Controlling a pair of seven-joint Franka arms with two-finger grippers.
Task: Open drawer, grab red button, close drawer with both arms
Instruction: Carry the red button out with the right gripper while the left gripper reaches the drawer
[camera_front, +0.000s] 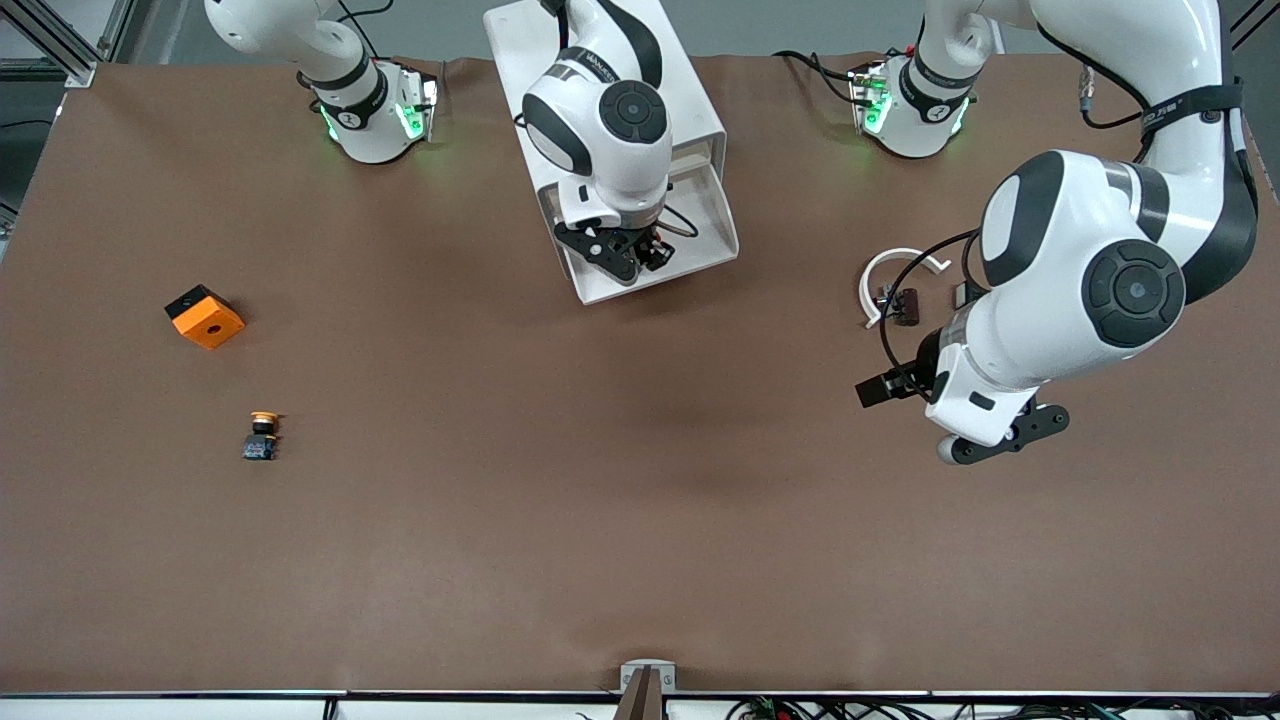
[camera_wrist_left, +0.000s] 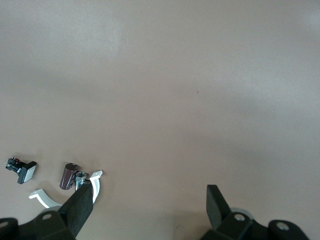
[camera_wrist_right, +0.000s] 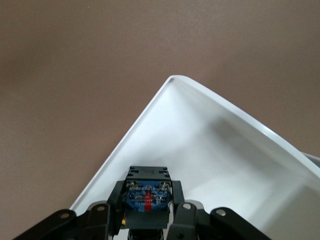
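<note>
The button (camera_wrist_right: 146, 196) sits in the open drawer (camera_front: 712, 215), down by its corner on the side toward the front camera, and my right gripper (camera_wrist_right: 146, 212) has its fingers pressed in on the blue-grey base from both sides. From the right wrist view I see the base's underside with its red mark framed squarely between the fingers; the red cap I cannot see from here. In the front view the right gripper (camera_front: 625, 250) hangs inside the pulled-out tray of the white cabinet (camera_front: 600, 60), close to the drawer's front lip.

My judgement is that the pinch is made and the lift comes next. I want to go straight up, slowly, so the button does not twist in the fingers or catch the drawer's low wall, which stands just beside the grip. I keep the wrist level until the part is clear of the rim, then carry it away over the brown table (camera_front: 640, 520).

My left gripper (camera_wrist_left: 145, 202) waits with fingers spread wide over bare table toward the left arm's end, near a white curved clip (camera_wrist_left: 92, 182), a small dark cylinder (camera_wrist_left: 68, 176) and a little black-and-white part (camera_wrist_left: 22, 169). I judge it will be the one to push the drawer shut, so I keep it clear for now.

Toward the right arm's end lie an orange block (camera_front: 205, 316) and the orange-capped button (camera_front: 262, 434), which I leave alone.
</note>
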